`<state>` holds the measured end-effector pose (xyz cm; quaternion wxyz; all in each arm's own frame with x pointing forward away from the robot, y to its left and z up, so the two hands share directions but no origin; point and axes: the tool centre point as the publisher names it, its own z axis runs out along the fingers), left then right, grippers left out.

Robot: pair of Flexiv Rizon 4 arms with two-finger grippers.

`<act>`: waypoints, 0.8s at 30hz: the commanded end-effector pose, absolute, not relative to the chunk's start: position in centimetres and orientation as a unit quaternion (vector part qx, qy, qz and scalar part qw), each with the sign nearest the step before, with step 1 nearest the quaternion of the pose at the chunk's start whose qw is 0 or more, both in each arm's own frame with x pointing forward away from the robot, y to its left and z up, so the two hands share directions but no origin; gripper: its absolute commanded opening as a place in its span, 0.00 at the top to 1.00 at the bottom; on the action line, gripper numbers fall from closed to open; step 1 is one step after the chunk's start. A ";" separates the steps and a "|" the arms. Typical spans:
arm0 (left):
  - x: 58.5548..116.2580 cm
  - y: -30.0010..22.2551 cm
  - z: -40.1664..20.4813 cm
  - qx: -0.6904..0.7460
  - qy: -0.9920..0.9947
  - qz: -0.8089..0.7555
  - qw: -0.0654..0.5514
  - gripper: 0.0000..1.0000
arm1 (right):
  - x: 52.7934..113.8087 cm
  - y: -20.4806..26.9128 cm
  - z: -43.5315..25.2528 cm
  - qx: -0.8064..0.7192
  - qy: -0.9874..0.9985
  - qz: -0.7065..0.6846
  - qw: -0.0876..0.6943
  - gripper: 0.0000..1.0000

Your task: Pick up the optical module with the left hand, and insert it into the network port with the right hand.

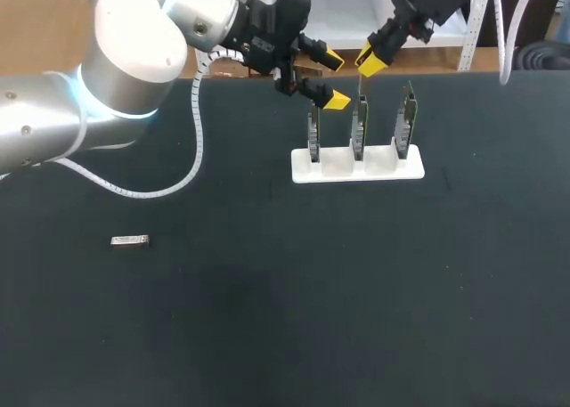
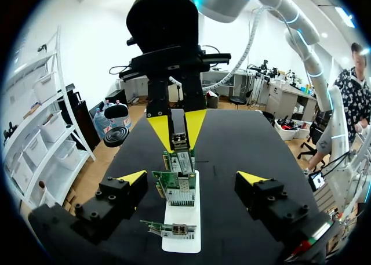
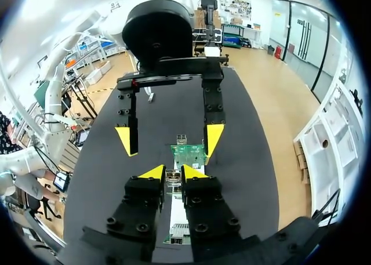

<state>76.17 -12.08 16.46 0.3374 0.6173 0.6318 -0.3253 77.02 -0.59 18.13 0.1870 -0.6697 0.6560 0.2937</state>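
Black tabletop point(image 1: 267, 318): right gripper point(image 3: 172, 172) pinches the optical module point(image 2: 180, 141) above the racked network cards point(image 1: 358, 126), left gripper point(image 1: 331, 79) spread wide. Looks light, rigid, slick; best held by its flat sides.

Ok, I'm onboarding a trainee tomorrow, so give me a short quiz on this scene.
1. True or false: the left gripper is open and empty.
2. How many circuit boards stand upright in the white holder?
3. What is the right gripper shut on? A) a cable B) an optical module C) a screw
Key: 1 true; 2 three; 3 B.
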 end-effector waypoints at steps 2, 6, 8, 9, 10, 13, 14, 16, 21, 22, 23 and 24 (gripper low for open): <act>76.3 -12.1 16.6 0.619 0.633 -0.325 0.334 0.00 | 76.0 -0.8 17.7 -0.664 0.661 0.287 0.198 1.00; 76.3 -12.1 16.6 0.619 0.633 -0.325 0.334 0.00 | 75.9 -1.0 17.6 -0.665 0.663 0.283 0.196 1.00; 76.3 -12.1 16.6 0.619 0.633 -0.325 0.334 0.00 | 75.9 -1.1 17.6 -0.665 0.663 0.283 0.195 1.00; 76.3 -12.1 16.6 0.619 0.633 -0.325 0.334 0.00 | 75.8 -1.2 17.6 -0.665 0.663 0.283 0.195 1.00; 76.3 -12.1 16.6 0.619 0.633 -0.325 0.334 0.00 | 75.8 -1.2 17.6 -0.665 0.663 0.283 0.196 1.00; 76.3 -12.1 16.6 0.619 0.633 -0.325 0.334 0.00 | 75.8 -1.3 17.5 -0.667 0.661 0.283 0.196 1.00; 76.3 -12.1 16.6 0.619 0.633 -0.325 0.334 0.00 | 75.8 -1.3 17.5 -0.668 0.661 0.282 0.195 1.00; 76.3 -12.1 16.6 0.619 0.633 -0.325 0.334 0.00 | 75.9 -1.4 17.4 -0.668 0.661 0.282 0.195 1.00; 76.3 -12.1 16.6 0.619 0.633 -0.325 0.334 0.00 | 76.0 -1.8 17.3 -0.668 0.661 0.280 0.196 1.00; 76.3 -12.1 16.6 0.619 0.633 -0.325 0.334 0.00 | 76.1 -1.8 17.4 -0.668 0.661 0.280 0.196 1.00; 76.3 -12.1 16.6 0.619 0.633 -0.325 0.334 0.00 | 76.1 -1.8 17.4 -0.668 0.661 0.280 0.197 1.00; 76.3 -12.1 16.6 0.619 0.633 -0.325 0.334 0.00 | 76.2 -1.8 17.4 -0.669 0.661 0.279 0.197 1.00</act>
